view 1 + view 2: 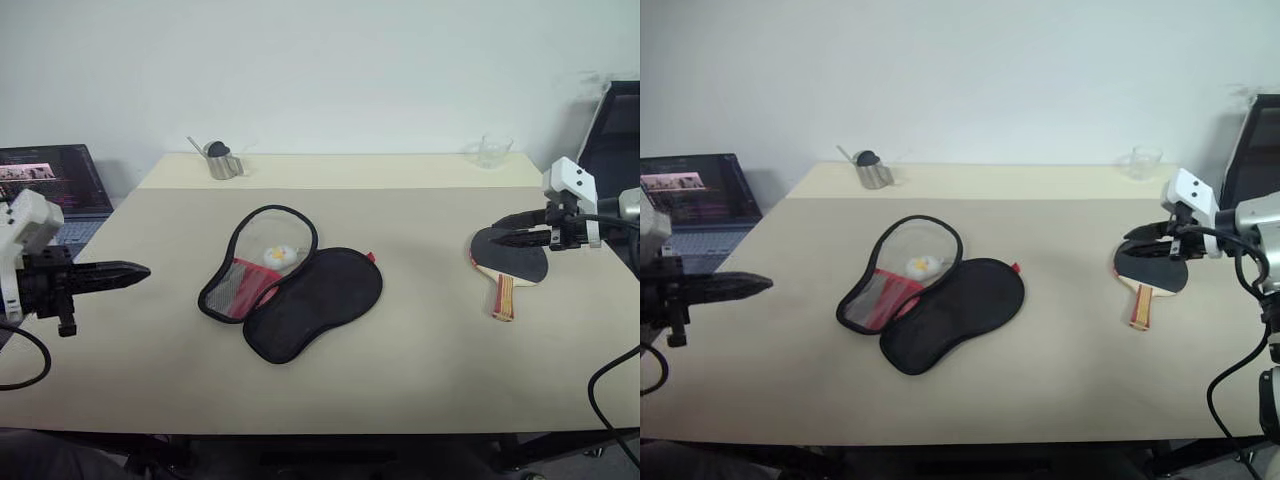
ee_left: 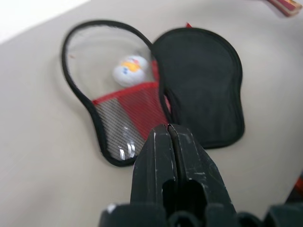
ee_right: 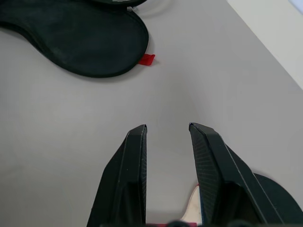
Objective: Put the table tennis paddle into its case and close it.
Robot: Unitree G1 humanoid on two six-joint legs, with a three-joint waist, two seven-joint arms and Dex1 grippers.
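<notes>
Paddle (image 1: 512, 262) first: the table tennis paddle lies flat on the bench (image 1: 420, 370) at its right side, black face up, with the striped handle pointing toward the near edge. Its case (image 1: 292, 286) lies well apart from it, near the middle of the bench, unzipped and spread open in two halves: the left half shows a clear panel and a red mesh pocket, the right half is plain black fabric with a small red tab at its far edge. A small white-and-yellow ball (image 1: 281, 255) sits in the left half, just beyond the mesh. The right hand (image 3: 168, 128) hovers well above the bench near the paddle, its fingers parted with nothing between them. The left hand (image 1: 143, 270) hangs over the bench's left side, pointing toward the case, fingers pressed together and empty. At the far edge stand a small metal cup (image 1: 224, 162) and a clear glass (image 1: 493, 151).
</notes>
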